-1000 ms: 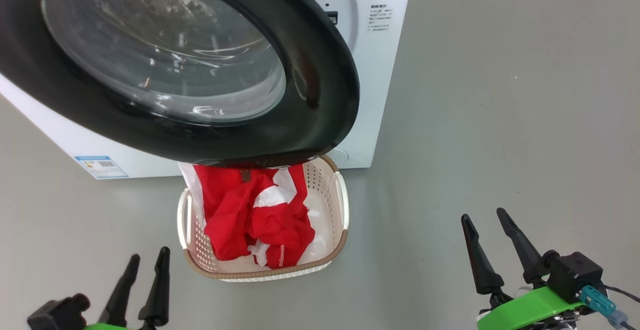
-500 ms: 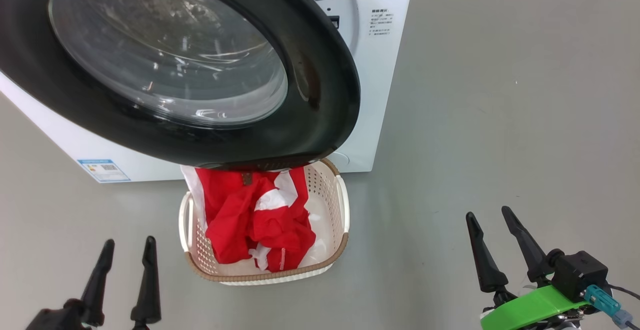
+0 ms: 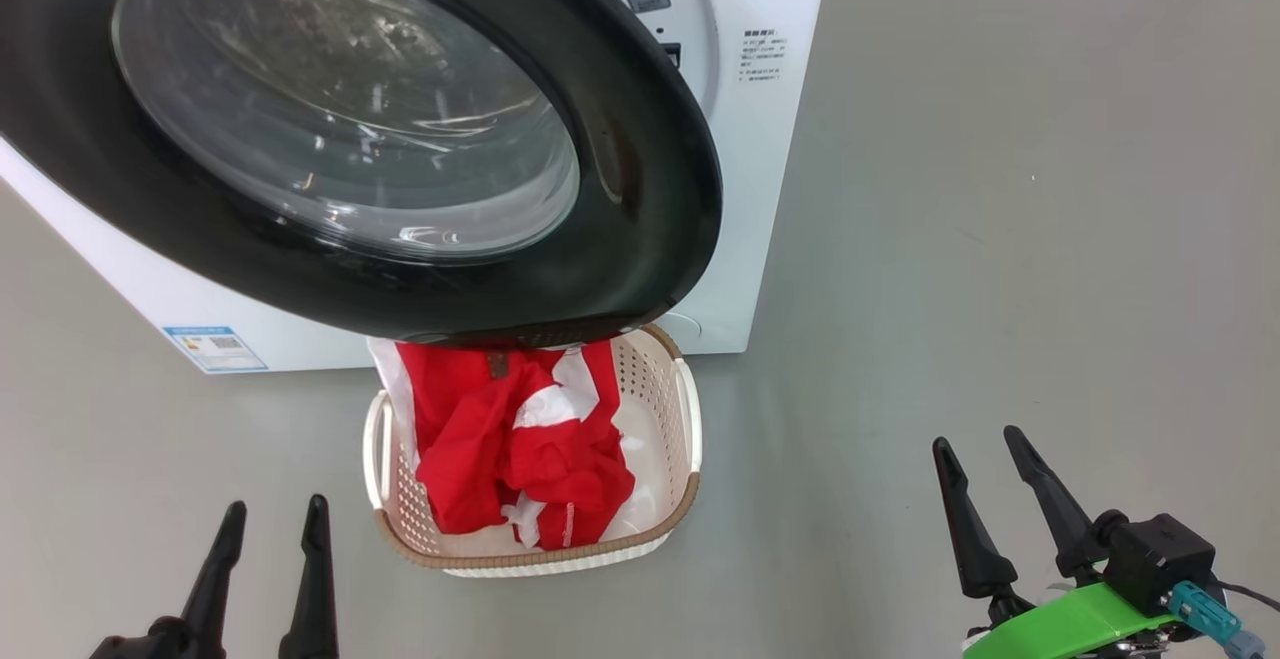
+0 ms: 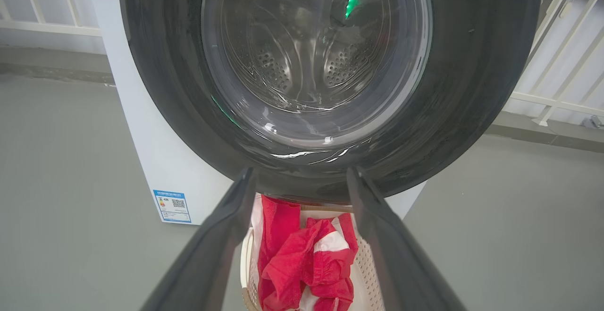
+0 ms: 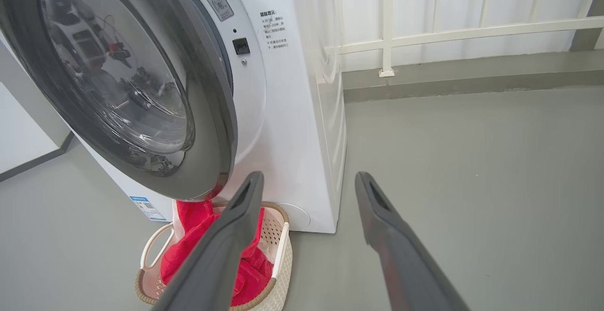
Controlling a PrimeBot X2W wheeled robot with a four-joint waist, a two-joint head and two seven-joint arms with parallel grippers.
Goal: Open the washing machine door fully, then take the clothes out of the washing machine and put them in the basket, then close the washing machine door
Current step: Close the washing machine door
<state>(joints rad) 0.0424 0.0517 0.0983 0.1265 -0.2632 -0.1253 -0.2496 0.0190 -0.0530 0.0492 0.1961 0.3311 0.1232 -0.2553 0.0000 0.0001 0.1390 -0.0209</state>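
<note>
Left hand [image 3: 277,505], lower left, and right hand [image 3: 976,439], lower right, are wide open and empty. Red clothes [image 3: 480,429] sit in the basket [image 3: 655,379] under the door [image 3: 640,189], upper left. Best to push its black rim slowly until shut.

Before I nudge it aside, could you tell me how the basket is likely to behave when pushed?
The basket would probably slide easily: it looks like thin perforated plastic on a smooth floor. It is likely light, holding thin red clothes. Pushed high at the rim it might tip rather than slide, so a low push seems safer.
</note>
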